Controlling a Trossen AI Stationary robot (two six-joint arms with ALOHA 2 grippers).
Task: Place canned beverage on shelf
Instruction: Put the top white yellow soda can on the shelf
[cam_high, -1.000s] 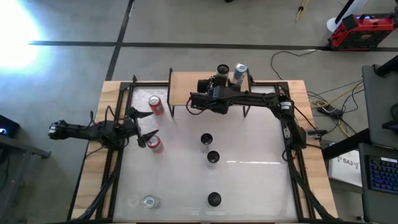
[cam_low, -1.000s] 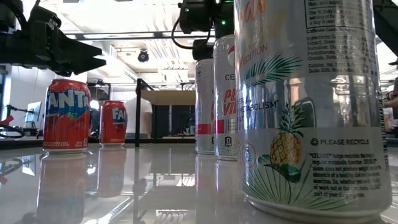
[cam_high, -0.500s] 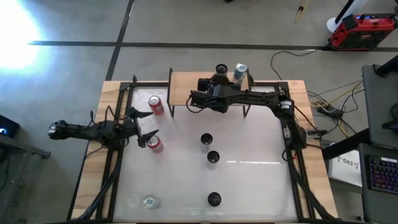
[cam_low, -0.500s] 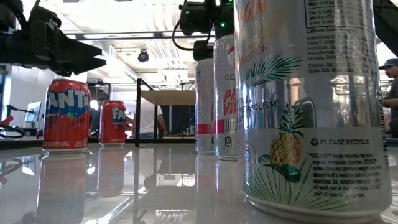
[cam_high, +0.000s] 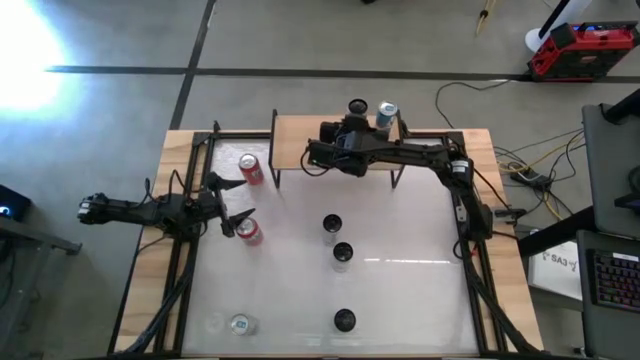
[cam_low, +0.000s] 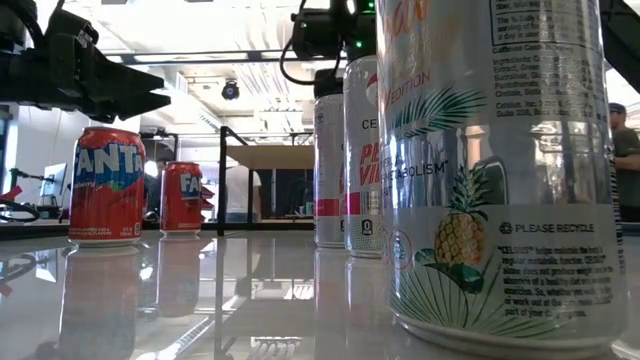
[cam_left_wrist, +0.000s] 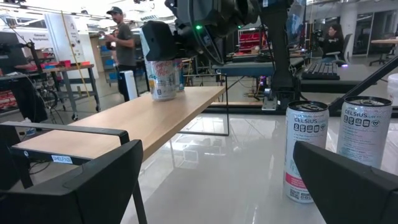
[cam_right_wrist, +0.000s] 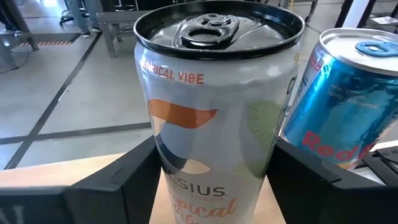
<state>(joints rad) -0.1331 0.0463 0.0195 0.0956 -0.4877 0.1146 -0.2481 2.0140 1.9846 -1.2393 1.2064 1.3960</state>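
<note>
Right wrist view: Celsius can (cam_right_wrist: 211, 118) between right hand's (cam_right_wrist: 214, 186) fingers (cam_right_wrist: 118, 180).

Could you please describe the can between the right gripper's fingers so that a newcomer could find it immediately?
Start at the shelf along the table's far edge. Two cans stand on its right end; the right gripper is closed around the black-topped Celsius can. Its neighbour, the blue Red Bull can, stands free beside it.
</note>
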